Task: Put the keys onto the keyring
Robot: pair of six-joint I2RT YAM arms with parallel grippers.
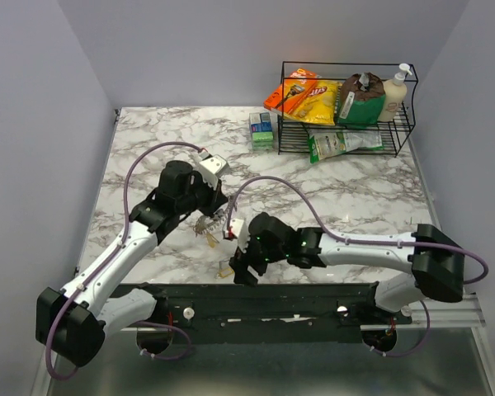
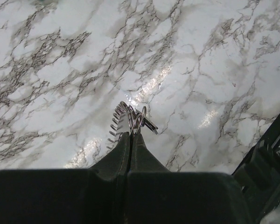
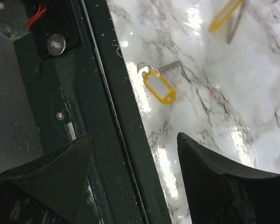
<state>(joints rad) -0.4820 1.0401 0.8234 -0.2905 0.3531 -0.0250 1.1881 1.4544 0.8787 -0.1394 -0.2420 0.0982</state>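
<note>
The keyring [image 2: 139,117] is a thin silver ring with silver keys [image 2: 118,125] fanned beside it. My left gripper [image 2: 130,134] is shut on it, holding it above the marble; the same bunch of keys [image 1: 208,226] hangs under the left gripper [image 1: 206,214] in the top view. A loose silver key with a yellow plastic tag [image 3: 159,87] lies on the marble by the black base rail, also visible as a yellow-tagged key [image 1: 225,267]. My right gripper [image 3: 135,142] hovers open and empty over the table's near edge, short of that key. A second yellow tag [image 3: 226,14] lies farther off.
The black base rail [image 3: 116,116] runs under the right gripper's left finger. A black wire basket [image 1: 346,124] at the back right holds snack bags and a soap bottle [image 1: 396,95]. A small green box [image 1: 262,129] stands beside it.
</note>
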